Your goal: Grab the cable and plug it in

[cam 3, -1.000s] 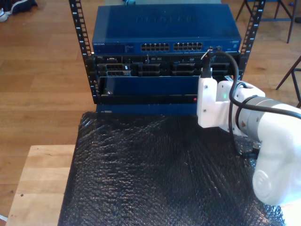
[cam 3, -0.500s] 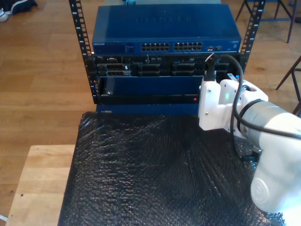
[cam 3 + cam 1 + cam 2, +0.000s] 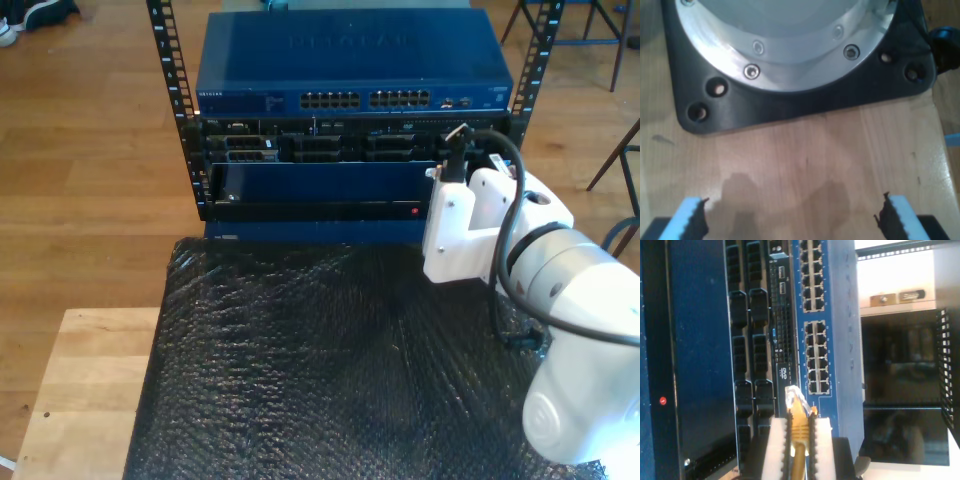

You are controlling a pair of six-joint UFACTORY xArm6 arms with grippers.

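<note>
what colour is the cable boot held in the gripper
Yellow, with a clear plug tip; the cable sits between my second gripper's white pads, clearest in the second wrist view.

- A white robot arm (image 3: 560,330) reaches in from the exterior view's right toward a rack (image 3: 175,90).
- Its hand (image 3: 458,135) is raised before the rack's front, below the blue switch (image 3: 350,60) and its rows of ports.
- A small plug (image 3: 460,130) shows at the hand's tip.
- Black bubble wrap (image 3: 330,370) covers the tabletop (image 3: 80,390).
</note>
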